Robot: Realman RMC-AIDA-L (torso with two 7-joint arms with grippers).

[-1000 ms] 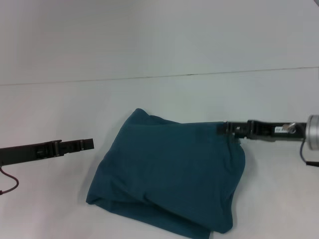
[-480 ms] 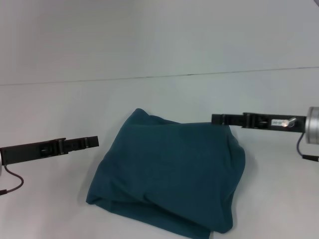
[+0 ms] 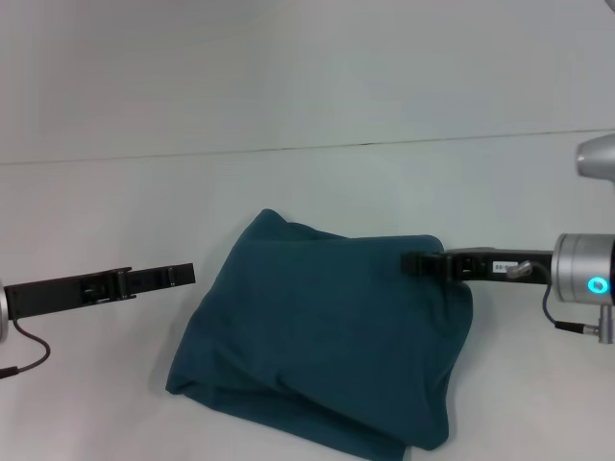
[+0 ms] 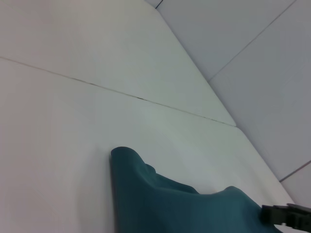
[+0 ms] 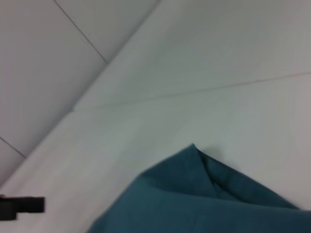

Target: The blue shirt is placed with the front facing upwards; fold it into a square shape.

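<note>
The blue shirt lies on the white table as a loose, rumpled folded bundle with its plain side up; no lettering shows. It also shows in the left wrist view and the right wrist view. My left gripper hovers to the left of the shirt, a short gap from its left edge; it also shows in the right wrist view. My right gripper is over the shirt's far right corner; it also shows in the left wrist view.
The white table stretches all around the shirt, with a thin dark seam line running across behind it. A thin cable hangs from the left arm near the left edge.
My right gripper has moved left, from the shirt's right corner to over its cloth. My left gripper has crept right toward the shirt. The shirt has kept its shape.
</note>
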